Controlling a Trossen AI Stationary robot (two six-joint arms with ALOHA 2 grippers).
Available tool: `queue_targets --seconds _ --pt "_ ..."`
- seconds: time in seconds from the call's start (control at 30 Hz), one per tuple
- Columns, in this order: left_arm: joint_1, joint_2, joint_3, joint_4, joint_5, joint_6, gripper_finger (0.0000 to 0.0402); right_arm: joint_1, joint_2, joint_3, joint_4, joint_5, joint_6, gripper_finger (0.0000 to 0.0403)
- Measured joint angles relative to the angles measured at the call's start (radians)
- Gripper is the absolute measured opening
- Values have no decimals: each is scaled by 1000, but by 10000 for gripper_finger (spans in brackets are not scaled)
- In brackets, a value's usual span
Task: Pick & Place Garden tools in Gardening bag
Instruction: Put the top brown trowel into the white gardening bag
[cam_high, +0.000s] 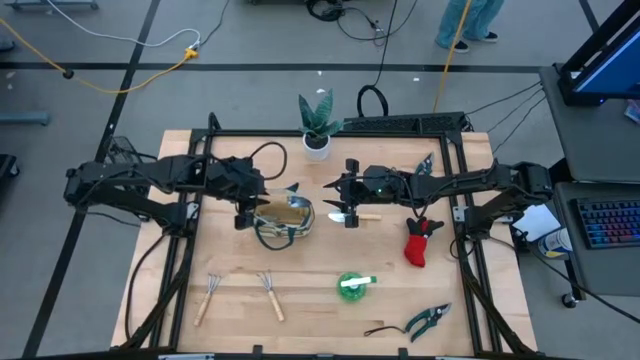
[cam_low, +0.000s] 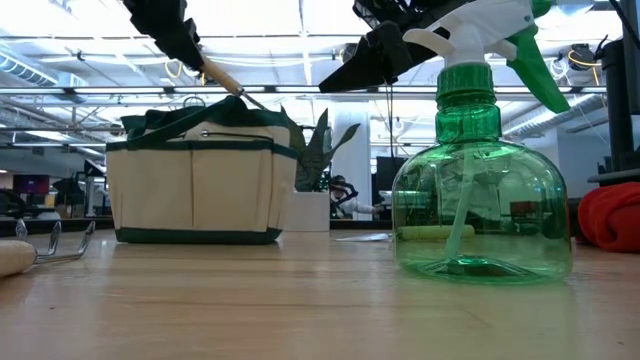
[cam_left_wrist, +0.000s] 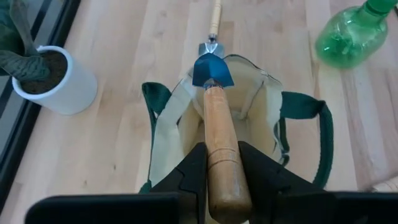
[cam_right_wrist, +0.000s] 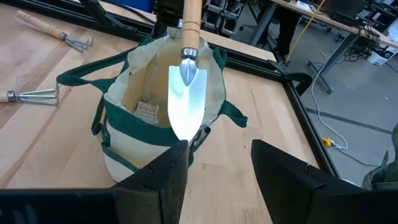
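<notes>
Wood is what the left gripper (cam_left_wrist: 222, 180) is clamped on: the pale handle of a trowel (cam_left_wrist: 217, 118), held with the blue-collared blade end pointing down into the open mouth of the gardening bag (cam_high: 283, 221). The tool is carried tilted over the opening, presumably so that it can be lowered blade first between the bag's green-trimmed walls. The bag stands near the middle of the worktop (cam_high: 230, 300), a little toward the far edge.

The right gripper (cam_right_wrist: 214, 165) hangs just beside the bag with its fingers partly open and nothing between them. The left gripper's trowel (cam_right_wrist: 186, 93), bright metal with a wooden handle, shows before it over the bag.

Toward the near edge lie two mini rakes (cam_high: 240, 292), a green spray bottle (cam_high: 352, 284) and pruning shears (cam_high: 428, 321). A red-black glove (cam_high: 420, 243) lies toward the right edge, and another pair of shears (cam_high: 423, 166) near the far right corner. A potted plant (cam_high: 317, 125) stands at the far edge, close behind the bag. The bag's loop handles (cam_left_wrist: 305, 143) droop around the opening and could, it is judged, catch the blade on the way in.
</notes>
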Motion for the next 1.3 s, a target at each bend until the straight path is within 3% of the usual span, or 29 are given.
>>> queue_targets --seconds 0.63,0.83,1.3 --pt "-11 -60 0 -101 0 -43 69 0 0 0 0 0 0 173" --pt "-11 -41 0 -167 0 -43 69 0 0 0 -2 0 0 173" --pt "-11 32 -1 -136 0 -44 69 0 1 0 -2 0 0 173"
